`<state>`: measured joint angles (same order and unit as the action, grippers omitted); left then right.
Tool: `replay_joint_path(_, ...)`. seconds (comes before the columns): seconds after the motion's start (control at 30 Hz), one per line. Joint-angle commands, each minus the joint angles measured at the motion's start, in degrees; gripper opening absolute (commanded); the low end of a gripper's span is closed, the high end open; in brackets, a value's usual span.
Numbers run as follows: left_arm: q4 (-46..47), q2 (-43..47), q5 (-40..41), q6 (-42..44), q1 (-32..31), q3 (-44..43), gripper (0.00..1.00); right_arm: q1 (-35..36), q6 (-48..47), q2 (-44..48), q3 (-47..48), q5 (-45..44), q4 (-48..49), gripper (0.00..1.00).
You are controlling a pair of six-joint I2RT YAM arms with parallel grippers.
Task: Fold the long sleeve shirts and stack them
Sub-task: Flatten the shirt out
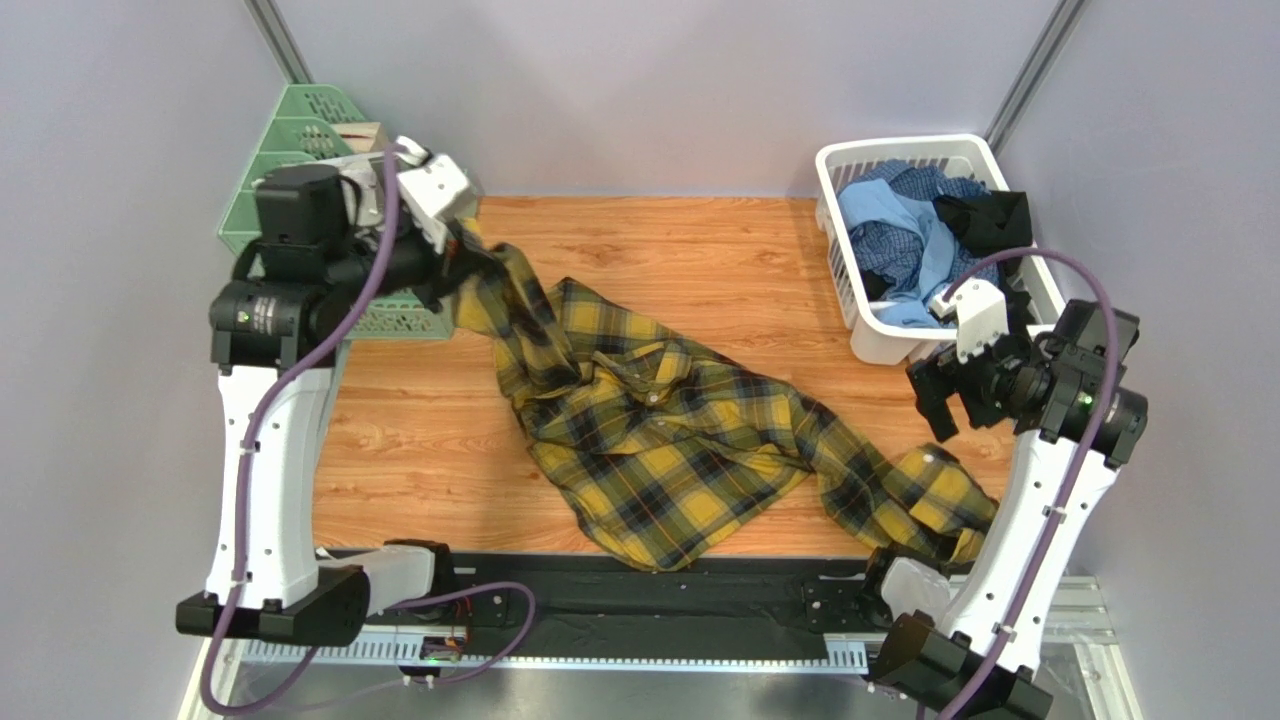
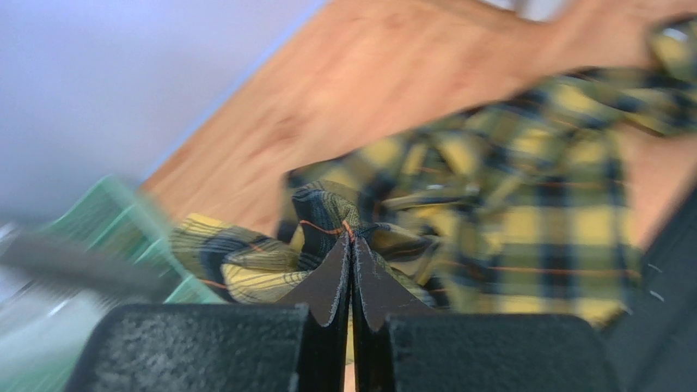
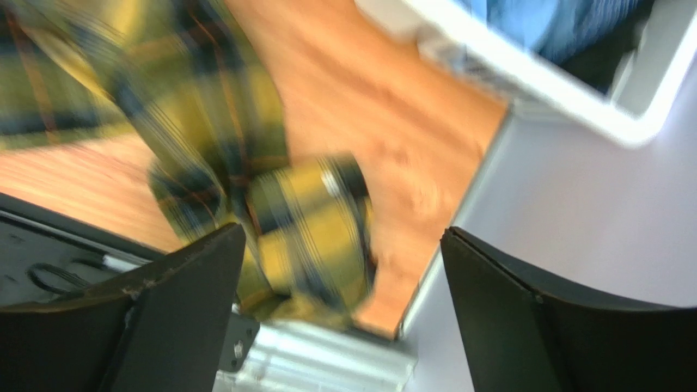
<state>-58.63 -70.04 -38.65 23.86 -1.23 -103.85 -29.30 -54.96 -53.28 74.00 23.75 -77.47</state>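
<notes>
- Tension: your left gripper (image 2: 350, 245), at 10 o'clock, pinches the plaid shirt (image 1: 661, 435), likely to draw it flat.
- Your right gripper (image 3: 342, 237), at 3 o'clock, stands wide, empty.

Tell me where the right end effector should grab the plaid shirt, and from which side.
Likely the loose sleeve end of the plaid shirt at the table's near right corner. It lies apart from the bunched body, just below the open right end effector, so come down from above. The left end effector pinches the far-left part.
</notes>
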Motion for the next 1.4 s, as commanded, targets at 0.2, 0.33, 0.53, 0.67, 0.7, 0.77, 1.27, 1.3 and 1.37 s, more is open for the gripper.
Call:
replay_joint_path(0.2,1.49,-1.85,-5.12,-4.51,-11.33,-5.65,0.0,33.64,33.93,0.81,0.98,15.93,29.33,1.0)
replay_joint_path(0.33,2.91,-4.49,-3.19,-7.6,-11.77,-8.91,0.0,52.92,33.7,-8.22,2.9,1.15,32.65,0.99)
replay_joint_path(0.53,3.17,-3.44,1.38,-5.05,-11.08,-7.51,0.0,58.83,27.81,-26.33,3.95,-11.34,33.53,0.98)
replay_joint_path(0.67,3.61,-2.82,-2.02,-7.59,-4.41,-5.31,0.0,57.35,24.38,-35.04,5.46,-17.24,30.72,0.96)
replay_joint_path(0.7,3.87,-3.43,-3.52,-8.47,-0.65,-5.39,0.0,56.81,24.11,-36.79,5.37,-16.98,30.11,0.96)
replay_joint_path(0.77,1.7,-4.84,-7.72,-7.96,0.88,-5.83,0.0,55.5,24.63,-37.86,5.54,-13.67,29.92,0.96)
replay_joint_path(1.27,-10.98,2.36,-8.28,12.18,-14.24,10.34,0.0,57.33,29.03,-52.97,16.25,-1.87,33.62,0.96)
replay_joint_path(1.3,-11.07,2.8,-8.98,12.09,-13.36,10.51,0.0,57.42,29.9,-53.68,18.09,-0.91,32.48,0.96)
replay_joint_path(1.37,-11.15,4.12,-9.42,13.31,-13.35,12.09,0.0,57.34,31.05,-55.17,21.7,1.11,32.21,0.96)
